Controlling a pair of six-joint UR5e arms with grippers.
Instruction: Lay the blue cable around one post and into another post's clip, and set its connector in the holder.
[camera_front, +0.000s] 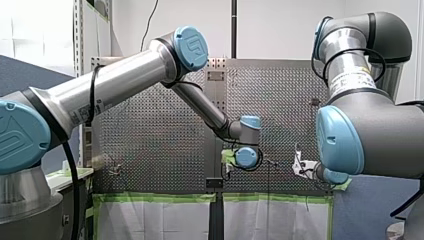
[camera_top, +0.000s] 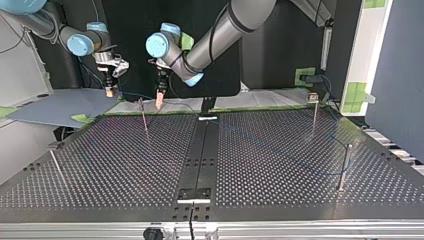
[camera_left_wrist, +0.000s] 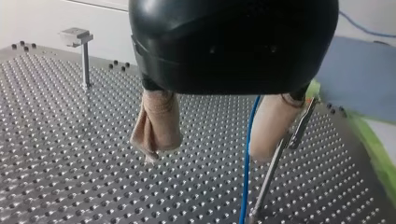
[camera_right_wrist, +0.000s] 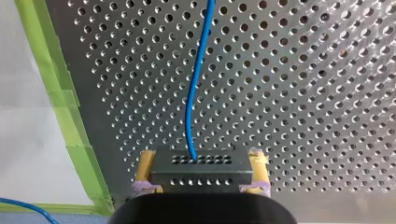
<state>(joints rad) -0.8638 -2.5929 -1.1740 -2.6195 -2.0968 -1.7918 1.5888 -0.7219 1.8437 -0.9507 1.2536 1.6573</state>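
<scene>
In the right wrist view my right gripper (camera_right_wrist: 201, 161) is shut with its yellow pads (camera_right_wrist: 145, 164) on the black connector block (camera_right_wrist: 201, 176). The blue cable (camera_right_wrist: 194, 93) leaves the block and runs ahead over the perforated plate. In the left wrist view my left gripper (camera_left_wrist: 205, 155) is open, and its beige fingers (camera_left_wrist: 156, 126) hang just above the plate. The blue cable (camera_left_wrist: 247, 154) passes between them, close to one finger, untouched. A thin metal post (camera_left_wrist: 280, 154) leans right beside that finger. In the top view my left gripper (camera_top: 160, 100) stands beside my right gripper (camera_top: 108, 91).
In the top view thin posts stand at the left (camera_top: 144, 116), at the far right (camera_top: 314, 111), at the near right (camera_top: 344, 167) and at the near left (camera_top: 55, 167). A small metal bracket (camera_top: 195, 194) sits at the near centre strip. Green tape (camera_right_wrist: 60, 93) edges the table.
</scene>
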